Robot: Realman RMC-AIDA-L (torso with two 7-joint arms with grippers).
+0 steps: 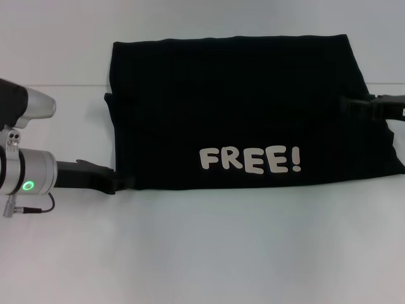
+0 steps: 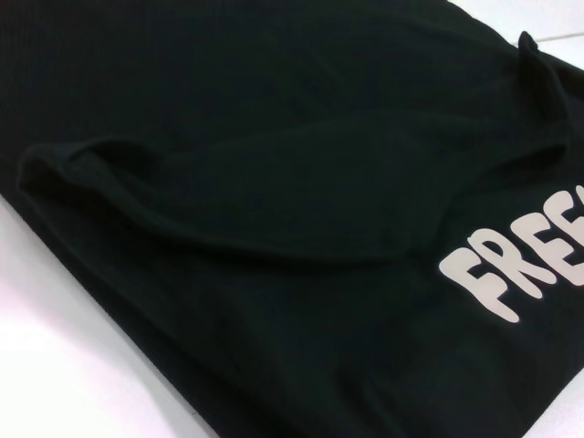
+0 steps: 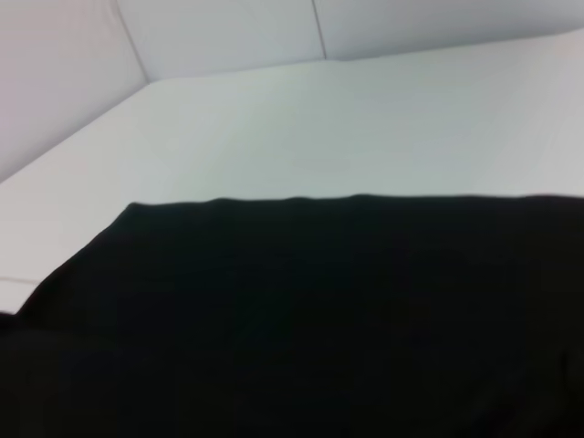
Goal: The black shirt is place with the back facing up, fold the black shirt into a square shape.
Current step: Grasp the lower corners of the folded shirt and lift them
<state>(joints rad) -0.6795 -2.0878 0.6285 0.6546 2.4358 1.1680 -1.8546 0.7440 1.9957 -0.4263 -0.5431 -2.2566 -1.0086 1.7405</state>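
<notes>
Two end effectors: both at the shirt's side edges, one per side, low over the table.
Shirt [image 1: 247,114]: black, folded into a wide band across the middle of the table [image 1: 202,253]; cream "FREE!" lettering [image 1: 250,160] facing up near the front edge.
Shirt outline: far edge fairly straight, right side slanting outward toward the front, small bump of cloth sticking out at the left edge.
Left end effector [image 1: 106,178]: at the shirt's front left corner, black fingers reaching the cloth edge; grip state cannot be told, tips merging with the dark fabric.
Left wrist view: shirt [image 2: 274,182] up close, long soft ridge of folded cloth running across it, start of the lettering [image 2: 511,274] visible.
Right end effector [image 1: 354,106]: at the right edge of the shirt, roughly halfway back, touching or overlapping the cloth; grip state cannot be told.
Right wrist view: shirt [image 3: 319,319] filling the near part, bare table [image 3: 365,128] beyond it.
</notes>
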